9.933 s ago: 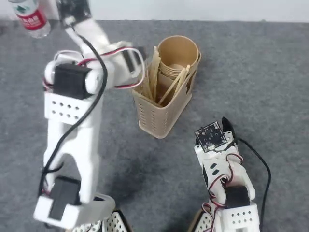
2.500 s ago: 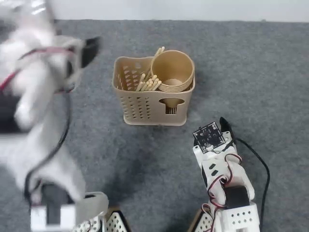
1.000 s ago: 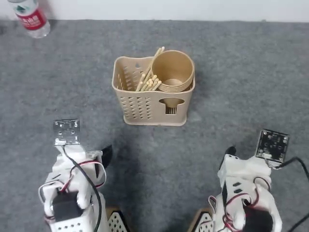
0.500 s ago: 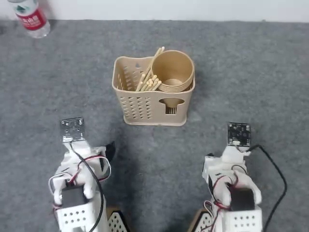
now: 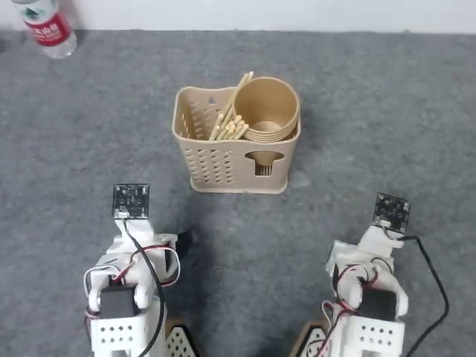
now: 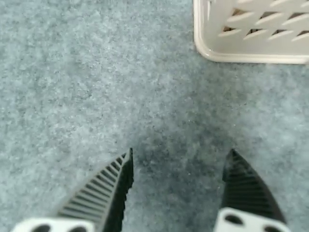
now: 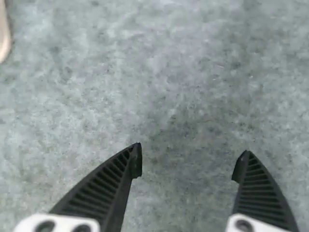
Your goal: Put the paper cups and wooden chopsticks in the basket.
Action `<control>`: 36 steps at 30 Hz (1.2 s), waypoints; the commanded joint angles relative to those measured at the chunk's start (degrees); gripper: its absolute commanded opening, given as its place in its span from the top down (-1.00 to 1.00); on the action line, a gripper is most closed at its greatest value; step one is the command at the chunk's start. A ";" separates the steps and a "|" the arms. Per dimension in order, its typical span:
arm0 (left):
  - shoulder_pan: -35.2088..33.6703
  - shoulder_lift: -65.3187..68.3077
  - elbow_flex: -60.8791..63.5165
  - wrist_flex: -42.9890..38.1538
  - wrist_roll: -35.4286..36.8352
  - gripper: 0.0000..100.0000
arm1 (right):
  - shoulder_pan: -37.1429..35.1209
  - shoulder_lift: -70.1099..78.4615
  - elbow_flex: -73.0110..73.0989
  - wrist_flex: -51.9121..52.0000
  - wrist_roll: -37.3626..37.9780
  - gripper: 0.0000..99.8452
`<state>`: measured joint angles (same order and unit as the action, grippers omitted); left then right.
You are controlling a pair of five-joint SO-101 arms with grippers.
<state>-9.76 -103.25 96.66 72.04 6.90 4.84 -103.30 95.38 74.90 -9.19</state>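
Note:
A beige slotted basket (image 5: 223,160) stands upright on the grey carpet, mid-table. Stacked paper cups (image 5: 266,108) fill its right half and several wooden chopsticks (image 5: 230,123) lean in its left half. Both arms are folded back at the near edge. My left gripper (image 6: 178,159) hangs open over bare carpet, with a corner of the basket (image 6: 251,43) just beyond it. My right gripper (image 7: 188,162) is also open over bare carpet, nothing between its fingers.
A plastic bottle with a red label (image 5: 46,26) stands at the far left corner by the white wall. Grey carpet (image 5: 372,111) covers the table around the basket.
The left arm has swung away from the basket and folded down to the near edge. The right arm has swung to the right, drawn back and lowered. The basket now stands upright.

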 commanded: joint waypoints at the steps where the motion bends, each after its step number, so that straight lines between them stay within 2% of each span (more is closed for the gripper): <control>1: 0.70 -0.88 -0.22 0.26 0.62 0.43 | -5.58 -0.31 1.05 -0.13 4.48 0.39; 5: 0.53 -0.88 -0.22 0.26 0.62 0.43 | -11.65 -0.31 1.05 0.04 13.10 0.39; 19: 0.35 -0.88 -0.22 0.26 0.62 0.43 | -9.89 -0.31 1.05 0.13 16.09 0.39; 24: 0.35 -0.88 -0.22 0.26 0.97 0.44 | -8.92 -0.48 1.05 0.31 13.89 0.39; 26: 0.35 -0.88 -0.22 0.26 0.97 0.56 | -5.85 -0.48 1.05 0.13 9.93 0.50; 28: 0.35 -0.88 -0.22 0.26 0.79 0.80 | -3.47 -0.57 1.05 0.13 8.79 0.77; 30: 0.44 -0.88 -0.22 0.26 0.70 1.00 | -3.21 -0.57 1.05 0.22 10.64 0.81; 32: 0.44 -0.88 -0.22 0.26 0.70 0.93 | -3.30 -0.57 1.05 0.22 12.66 0.82; 36: 0.44 -0.88 -0.22 0.26 0.70 0.98 | -3.82 -0.57 1.05 0.22 13.71 0.83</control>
<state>-9.49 -103.25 96.66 72.04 7.25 0.79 -103.30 95.38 74.90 3.38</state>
